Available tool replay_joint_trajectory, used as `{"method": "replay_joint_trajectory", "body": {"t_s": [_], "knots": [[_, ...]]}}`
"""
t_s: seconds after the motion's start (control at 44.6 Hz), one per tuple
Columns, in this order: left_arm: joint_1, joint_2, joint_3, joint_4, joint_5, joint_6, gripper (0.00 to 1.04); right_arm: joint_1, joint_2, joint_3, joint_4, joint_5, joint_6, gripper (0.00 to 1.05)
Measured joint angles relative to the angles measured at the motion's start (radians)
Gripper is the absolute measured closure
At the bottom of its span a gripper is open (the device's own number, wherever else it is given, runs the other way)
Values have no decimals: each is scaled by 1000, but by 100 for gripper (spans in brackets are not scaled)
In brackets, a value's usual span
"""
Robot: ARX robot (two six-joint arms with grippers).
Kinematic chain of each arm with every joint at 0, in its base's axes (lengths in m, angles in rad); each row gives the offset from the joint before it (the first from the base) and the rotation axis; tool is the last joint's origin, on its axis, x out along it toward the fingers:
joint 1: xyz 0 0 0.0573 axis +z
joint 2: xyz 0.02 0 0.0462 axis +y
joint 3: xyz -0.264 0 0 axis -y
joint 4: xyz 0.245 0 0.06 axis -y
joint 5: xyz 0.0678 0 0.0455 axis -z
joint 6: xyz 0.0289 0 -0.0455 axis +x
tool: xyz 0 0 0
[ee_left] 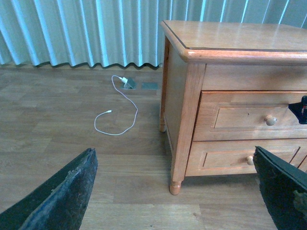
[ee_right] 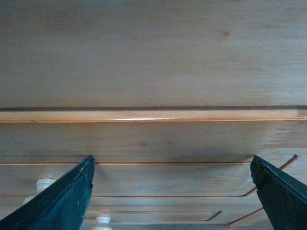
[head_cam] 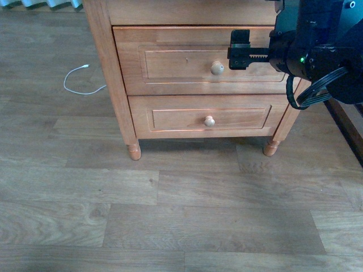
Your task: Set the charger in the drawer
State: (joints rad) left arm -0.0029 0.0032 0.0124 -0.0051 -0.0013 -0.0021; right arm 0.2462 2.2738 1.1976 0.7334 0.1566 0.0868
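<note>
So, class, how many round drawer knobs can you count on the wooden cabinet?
2. One knob sits on the taller upper drawer, just left of the right gripper. The other knob is on the shallower lower drawer. None appear hidden.

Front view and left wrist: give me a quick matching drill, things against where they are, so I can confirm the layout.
Things:
1. upper drawer
2. lower drawer
3. white cable
4. right end effector

Places:
A. on the floor beside the cabinet
B. in front of the upper drawer, near its knob
C. directly under the cabinet top
D. just above the cabinet feet

Pairs: 1-C, 2-D, 3-A, 4-B
</note>
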Motion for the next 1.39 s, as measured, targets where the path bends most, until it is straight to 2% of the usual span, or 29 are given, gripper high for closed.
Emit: {"method": "replay_joint_trajectory", "body": {"t_s": [0.919,1.389], "knots": [[0,0,0,0,0,0,6,2,29,32,8,17,-16,8],[0,0,0,0,0,0,6,-18,-317,-314,71,-112,-38,8]]}}
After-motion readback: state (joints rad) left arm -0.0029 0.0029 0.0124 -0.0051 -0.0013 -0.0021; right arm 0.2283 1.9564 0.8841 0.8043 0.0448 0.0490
